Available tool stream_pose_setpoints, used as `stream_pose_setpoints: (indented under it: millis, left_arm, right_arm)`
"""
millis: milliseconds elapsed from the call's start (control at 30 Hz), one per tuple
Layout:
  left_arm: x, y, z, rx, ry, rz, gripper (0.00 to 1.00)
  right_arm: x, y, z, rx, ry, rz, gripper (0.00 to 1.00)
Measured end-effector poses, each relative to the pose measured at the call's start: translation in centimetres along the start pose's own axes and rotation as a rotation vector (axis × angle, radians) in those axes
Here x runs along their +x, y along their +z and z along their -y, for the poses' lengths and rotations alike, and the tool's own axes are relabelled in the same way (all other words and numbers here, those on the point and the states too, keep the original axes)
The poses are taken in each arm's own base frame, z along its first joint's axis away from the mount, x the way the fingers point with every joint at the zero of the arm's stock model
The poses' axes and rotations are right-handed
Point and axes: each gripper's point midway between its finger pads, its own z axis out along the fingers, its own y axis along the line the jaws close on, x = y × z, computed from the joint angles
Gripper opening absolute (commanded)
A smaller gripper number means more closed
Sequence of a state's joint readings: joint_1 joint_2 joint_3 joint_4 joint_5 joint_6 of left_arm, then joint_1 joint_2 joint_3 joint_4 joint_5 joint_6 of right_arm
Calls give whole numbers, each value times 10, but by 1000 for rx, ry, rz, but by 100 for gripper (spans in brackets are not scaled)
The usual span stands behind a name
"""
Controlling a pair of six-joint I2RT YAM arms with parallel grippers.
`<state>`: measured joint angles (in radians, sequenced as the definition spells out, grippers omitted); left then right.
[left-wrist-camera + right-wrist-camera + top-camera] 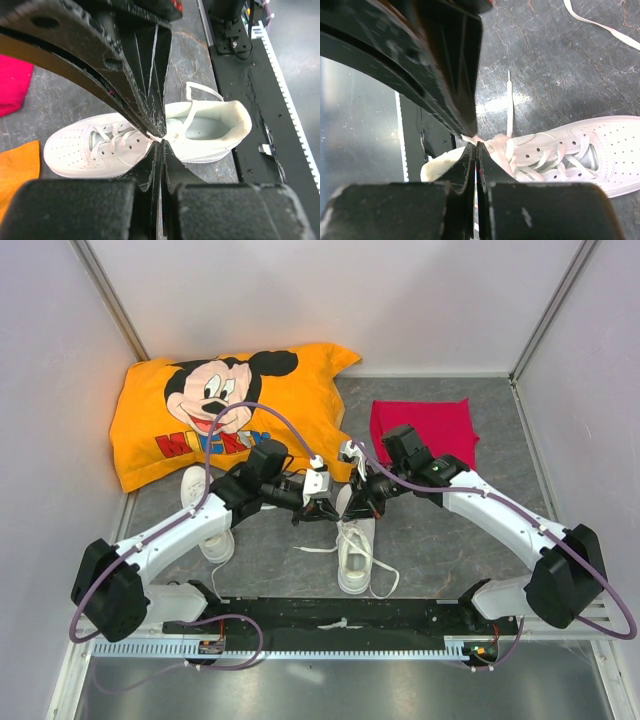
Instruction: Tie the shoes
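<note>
- Orange pillow (160,430): lies at the back left of the table (420,560), clear of the work.
- Left-hand shoe (217,543): sits on the table under the left arm, largely hidden by it. Not being worked on.
- Left gripper (157,140): held above the centre shoe (356,555). Fingers are pressed together with a scrap of white at the pinch, so it appears clamped on one of the laces (204,89).
- Centre shoe: rests upright on its sole, mid-table, just ahead of the base rail, heel towards the arms. Lace ends trail loose on the table to either side; no knot is visible.
- Right gripper (474,141): held beside the left one over the same shoe, fingers likewise together on a white strand running down to the eyelets.
- Red cloth (425,428): back right, well apart from the shoes.
- Handling assessment: the shoe looks light and likely to slide or tip if a lace is pulled hard. Its upper is fairly stiff, the collar padded.
- Laces are thin, limp and flat, and liable to slip from a shallow pinch. Take hold partway along the free length, not at the tips, and keep pulls balanced between the two sides.
</note>
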<state>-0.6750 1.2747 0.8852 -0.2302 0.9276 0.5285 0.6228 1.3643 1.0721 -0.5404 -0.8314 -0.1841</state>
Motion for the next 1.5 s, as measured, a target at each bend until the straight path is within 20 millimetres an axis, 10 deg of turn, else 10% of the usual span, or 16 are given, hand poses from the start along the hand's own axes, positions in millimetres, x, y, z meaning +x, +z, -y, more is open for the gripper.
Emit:
stream_pose_setpoints:
  millis: [100,200,267,767,1500]
  left_arm:
    - [-8,-5,1,-12,6,17,2]
    - [-11,-8,4,-14,5,27,2]
    - [-11,-9,6,-10,-3,32,2]
    - [-8,-10,2,-34,-63,54,1]
    - [-13,-9,-3,-60,-181,118,2]
  right_arm:
    - [0,0,0,-1,-4,0,7]
    - [0,0,-1,-1,-6,1,46]
    - [1,0,1,10,-12,-4,53]
    - [46,-29,0,159,-123,-68,50]
    - [98,-11,-4,115,-161,-284,48]
